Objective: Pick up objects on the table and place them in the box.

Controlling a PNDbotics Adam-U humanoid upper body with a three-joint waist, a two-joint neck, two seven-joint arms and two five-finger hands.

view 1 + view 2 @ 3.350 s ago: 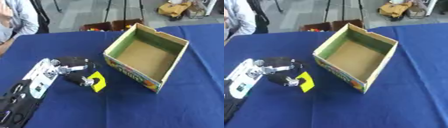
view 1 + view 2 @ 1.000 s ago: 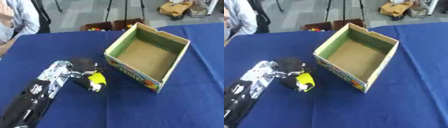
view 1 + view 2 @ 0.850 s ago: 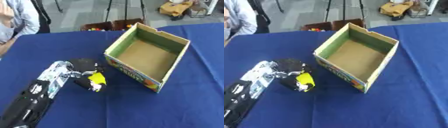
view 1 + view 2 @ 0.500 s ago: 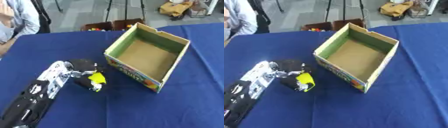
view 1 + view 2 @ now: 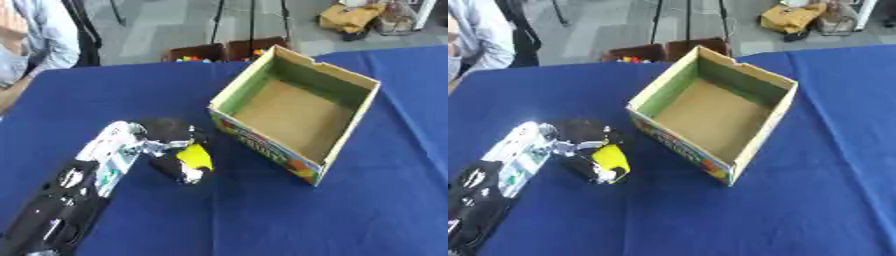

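A small yellow object (image 5: 193,158) is held by my left hand (image 5: 166,140), whose black fingers curl around it just left of the box. The arm reaches in from the lower left. The open cardboard box (image 5: 350,132), green inside with a brown floor and a printed front, stands at the centre right of the blue table (image 5: 306,220); nothing shows inside it. My right hand appears in neither view.
A person in a light shirt (image 5: 39,35) sits at the table's far left edge. Beyond the far edge are a brown crate with small coloured things (image 5: 223,50), tripod legs and a yellow bag (image 5: 350,15) on the floor.
My left hand closed on the yellow object, which lay on the table in front of the open fingers 3.4 s ago. Over the last second the hand shifted only slightly.
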